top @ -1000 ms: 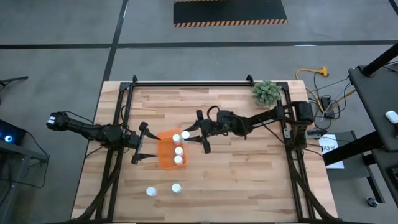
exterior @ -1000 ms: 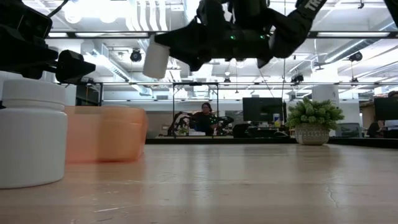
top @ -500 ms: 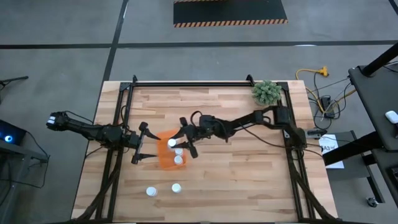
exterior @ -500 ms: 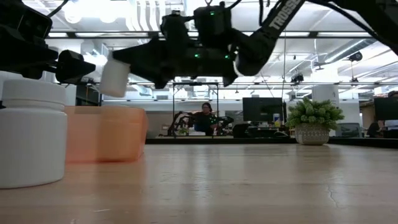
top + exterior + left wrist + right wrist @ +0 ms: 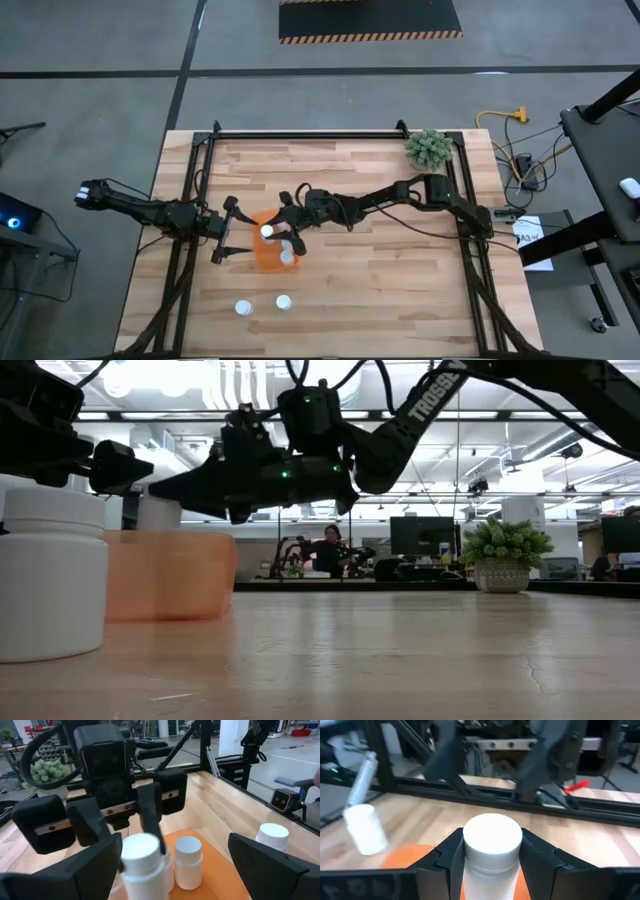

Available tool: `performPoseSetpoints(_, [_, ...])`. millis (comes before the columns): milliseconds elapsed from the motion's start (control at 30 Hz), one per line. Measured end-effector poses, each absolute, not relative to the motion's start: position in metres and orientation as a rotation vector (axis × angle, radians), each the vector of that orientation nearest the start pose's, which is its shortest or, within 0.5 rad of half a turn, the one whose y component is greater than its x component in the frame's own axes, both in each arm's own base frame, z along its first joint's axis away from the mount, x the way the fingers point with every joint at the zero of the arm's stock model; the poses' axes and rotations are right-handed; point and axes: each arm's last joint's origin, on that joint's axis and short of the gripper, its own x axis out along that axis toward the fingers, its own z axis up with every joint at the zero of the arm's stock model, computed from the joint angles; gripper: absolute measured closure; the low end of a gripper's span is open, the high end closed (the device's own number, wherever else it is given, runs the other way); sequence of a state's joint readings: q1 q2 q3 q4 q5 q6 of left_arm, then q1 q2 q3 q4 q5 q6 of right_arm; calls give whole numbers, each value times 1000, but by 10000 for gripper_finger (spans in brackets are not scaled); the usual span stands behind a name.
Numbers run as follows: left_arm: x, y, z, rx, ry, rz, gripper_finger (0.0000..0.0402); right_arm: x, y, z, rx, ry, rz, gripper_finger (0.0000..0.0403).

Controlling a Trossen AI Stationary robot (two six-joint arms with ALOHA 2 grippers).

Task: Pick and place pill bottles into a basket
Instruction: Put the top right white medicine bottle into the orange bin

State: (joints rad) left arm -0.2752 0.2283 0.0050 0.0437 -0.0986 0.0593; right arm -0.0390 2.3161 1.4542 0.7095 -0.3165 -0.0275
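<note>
The orange basket [image 5: 262, 256] stands left of the table's middle, and three white-capped pill bottles [image 5: 287, 257] stand upright in it. My right gripper [image 5: 274, 232] reaches over the basket's far part, shut on a fourth bottle [image 5: 267, 231]. In the low view this bottle [image 5: 158, 512] shows just above the basket's wall [image 5: 165, 575]. My left gripper [image 5: 236, 232] is open and empty beside the basket's left wall. Two more bottles [image 5: 242, 308] [image 5: 283, 301] stand upright on the table near its front edge. My right gripper pinches the bottle between its two fingers [image 5: 540, 856], one on each side just below the white cap [image 5: 492, 840]. The fingers come nearly level from the table's right, slanting a little down. The bottle stands upright over the basket; the basket wall hides its lower end.
A green fuzzy plant [image 5: 428, 149] stands at the table's far right corner. One bottle [image 5: 55, 575] stands close to the low camera. A black frame [image 5: 300, 133] runs along the table's far and side edges. Bare wood lies right of the basket.
My right gripper has carried the bottle toward the table's left edge and down, from beside the basket's right wall to over its far part. The bottle has stayed upright and now sits at the height of the basket's rim.
</note>
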Motion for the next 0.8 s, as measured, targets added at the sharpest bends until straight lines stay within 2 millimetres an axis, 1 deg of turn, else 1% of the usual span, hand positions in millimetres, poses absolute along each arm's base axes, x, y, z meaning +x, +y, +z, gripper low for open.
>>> performPoseSetpoints(267, [107, -27, 150, 92, 172, -181, 56, 498, -14, 136, -6, 147, 269, 262])
performPoseSetpoints(633, [107, -27, 150, 93, 172, -182, 56, 503, -30, 143, -16, 177, 241, 262])
performPoseSetpoints(800, [107, -27, 150, 92, 172, -182, 56, 504, -32, 146, -18, 168, 238, 262])
